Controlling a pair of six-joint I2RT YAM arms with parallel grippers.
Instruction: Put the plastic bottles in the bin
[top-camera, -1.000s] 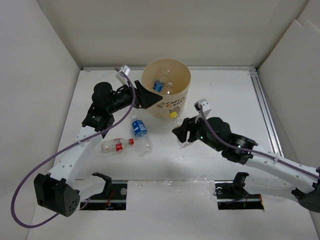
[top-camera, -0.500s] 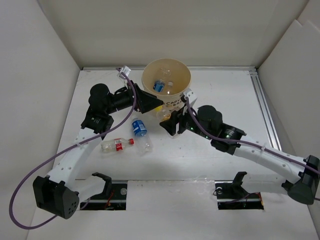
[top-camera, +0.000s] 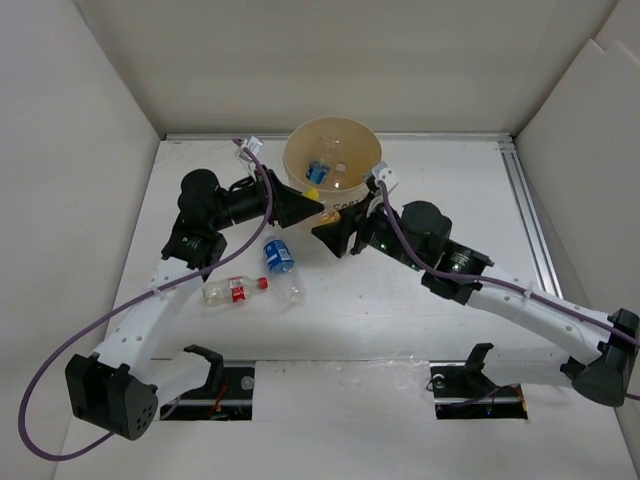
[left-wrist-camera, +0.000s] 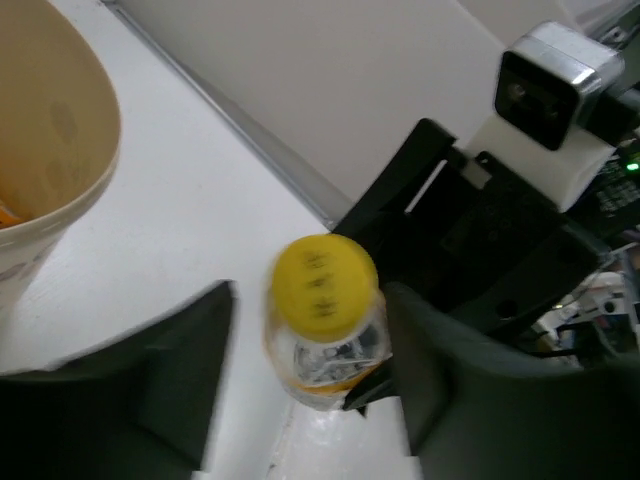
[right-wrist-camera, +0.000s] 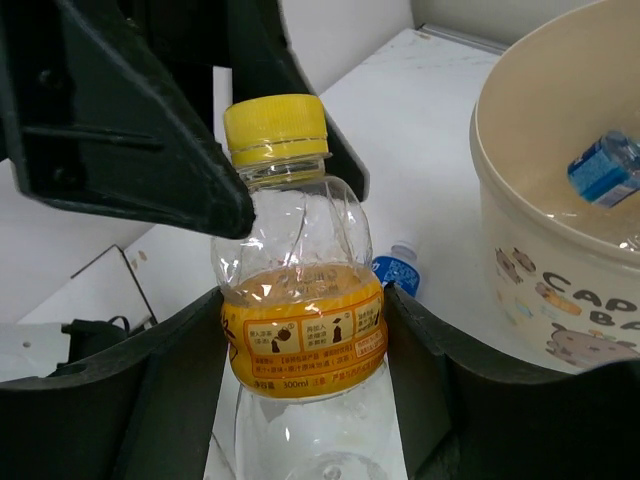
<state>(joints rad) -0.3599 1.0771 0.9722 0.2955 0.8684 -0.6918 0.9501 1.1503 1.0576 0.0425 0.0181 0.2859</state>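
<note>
A yellow-capped bottle (right-wrist-camera: 300, 335) with an orange label stands upright in my right gripper (right-wrist-camera: 305, 310), which is shut on its body just in front of the bin (top-camera: 332, 165). My left gripper (left-wrist-camera: 310, 300) straddles the yellow cap (left-wrist-camera: 323, 285). One of its fingers (left-wrist-camera: 450, 380) rests against the bottle. The other is blurred, with a narrow gap to the cap, so the jaws read as open. Inside the bin lies a blue-label bottle (right-wrist-camera: 605, 168). On the table lie a blue-label bottle (top-camera: 279, 257) and a red-label bottle (top-camera: 235, 290).
The bin's tan wall (right-wrist-camera: 545, 270) stands close behind the held bottle. Both arms meet in front of the bin (left-wrist-camera: 60, 130). White walls enclose the table, and a metal rail (top-camera: 530, 220) runs along its right side.
My right arm has carried the yellow-capped bottle left and back, up to the left gripper. The left gripper's fingers have come in from wide open around the bottle's top.
</note>
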